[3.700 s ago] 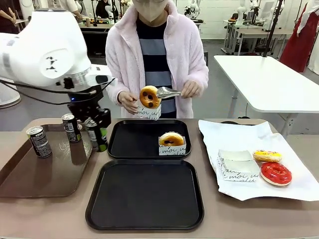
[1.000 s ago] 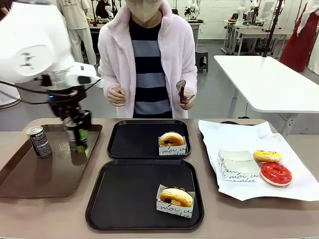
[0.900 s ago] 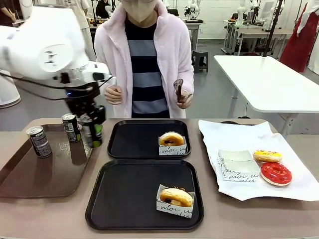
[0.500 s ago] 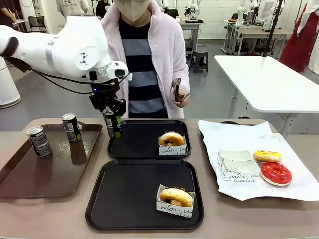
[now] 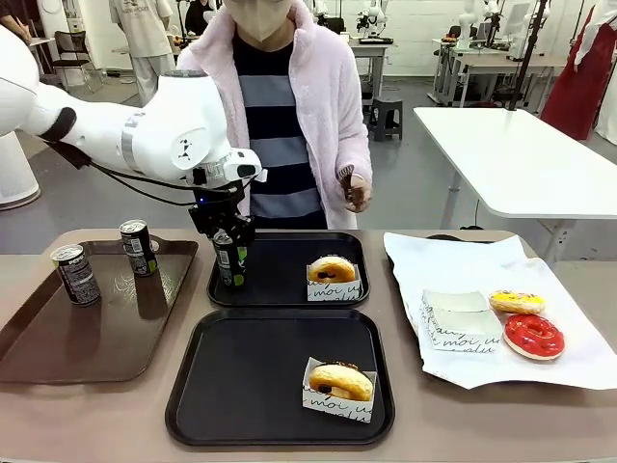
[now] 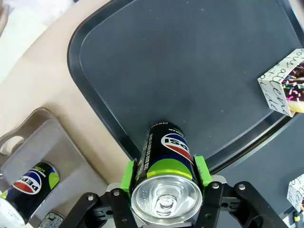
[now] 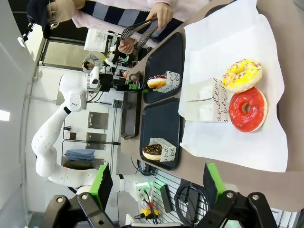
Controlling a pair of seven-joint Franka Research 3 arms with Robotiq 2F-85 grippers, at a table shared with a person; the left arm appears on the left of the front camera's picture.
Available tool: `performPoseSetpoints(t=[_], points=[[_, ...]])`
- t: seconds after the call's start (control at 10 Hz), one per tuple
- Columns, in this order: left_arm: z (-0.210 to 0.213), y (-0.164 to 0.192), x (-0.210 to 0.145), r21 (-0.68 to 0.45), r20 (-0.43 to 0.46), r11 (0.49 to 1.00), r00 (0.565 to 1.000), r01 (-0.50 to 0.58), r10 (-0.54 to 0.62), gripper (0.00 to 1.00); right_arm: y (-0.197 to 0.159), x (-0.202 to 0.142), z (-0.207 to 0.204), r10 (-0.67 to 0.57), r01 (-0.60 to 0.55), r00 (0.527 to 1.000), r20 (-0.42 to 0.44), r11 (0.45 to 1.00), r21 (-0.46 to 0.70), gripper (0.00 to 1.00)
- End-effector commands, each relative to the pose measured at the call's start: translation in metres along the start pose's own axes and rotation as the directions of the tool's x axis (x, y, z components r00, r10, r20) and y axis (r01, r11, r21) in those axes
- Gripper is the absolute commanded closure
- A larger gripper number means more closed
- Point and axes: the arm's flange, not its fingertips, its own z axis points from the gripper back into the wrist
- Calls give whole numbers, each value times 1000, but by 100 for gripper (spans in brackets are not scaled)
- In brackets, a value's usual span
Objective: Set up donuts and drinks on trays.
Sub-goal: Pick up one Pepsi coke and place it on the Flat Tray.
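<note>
We see left fingers (image 6: 127, 176) gripping a can (image 6: 166, 147) at far tray (image 5: 280, 275) left edge, donut (image 5: 331, 267) on its right side, right fingers (image 7: 102, 183) wide.

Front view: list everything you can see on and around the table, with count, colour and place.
black trays: two; far tray and near tray, mid-table.
brown tray: one; table's left.
cans: three, black; left can and second can standing on the brown tray, held can over the far tray's left edge.
sleeved donuts: two, golden-brown in white sleeves; far donut on the far tray, near donut on the near tray.
loose donuts: two; yellow donut and red donut on the white paper, right.
empty sleeves: white stack, on that paper.
tongs: one, silver; in the person's hand.
left gripper: shut on the held can.
right gripper: open, empty.
</note>
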Motion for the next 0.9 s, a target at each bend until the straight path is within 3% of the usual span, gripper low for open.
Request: performPoseSetpoints(t=[0.0, 0.1, 0.2, 0.3, 0.5, 0.6, 0.8], points=[[0, -4, 1, 37, 23, 999, 1000, -5, 4, 42, 0, 2, -1, 8, -8, 1000, 5, 1000, 20, 0], [-1, -4, 0, 40, 30, 999, 1000, 2, -3, 33, 0, 2, -1, 8, -8, 1000, 5, 1000, 20, 0], [-1, -4, -1, 39, 30, 999, 1000, 8, -9, 32, 0, 2, -1, 8, -8, 1000, 5, 1000, 20, 0], [1, -5, -2, 26, 29, 1000, 1000, 9, -10, 0, 0, 2, -1, 8, -8, 1000, 5, 1000, 20, 0], [10, -6, -9, 21, 32, 1000, 999, 20, -20, 0, 0, 2, -1, 8, -8, 1000, 5, 1000, 20, 0], [21, -8, -15, 3, 39, 1000, 999, 24, -24, 13, 0, 2, -1, 8, -8, 1000, 5, 1000, 20, 0], [43, -21, -38, 82, 6, 996, 1000, 20, -21, 0, 0, 2, -1, 8, -8, 1000, 5, 1000, 20, 0]])
